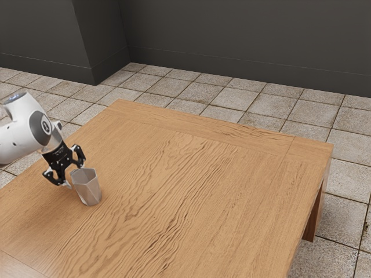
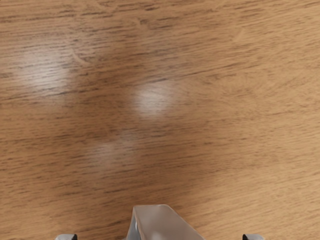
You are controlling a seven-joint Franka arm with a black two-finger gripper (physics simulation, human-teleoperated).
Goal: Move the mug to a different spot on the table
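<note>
At lower left of exterior frame, gripper (image 1: 66,172) hovering just beside grey mug (image 1: 86,186), fingers spread wide, gripping nothing. Mug standing upright on table (image 1: 203,174). Likely step: lining up for grasp. Next move calling for straddling mug wall, closing, lifting. Finger-to-rim contact proving hard to judge; wrist view cutting mug off under hand.

Soft, even light leaves three pale glare patches on the table (image 2: 152,97), with dim walls (image 1: 232,29) behind.
</note>
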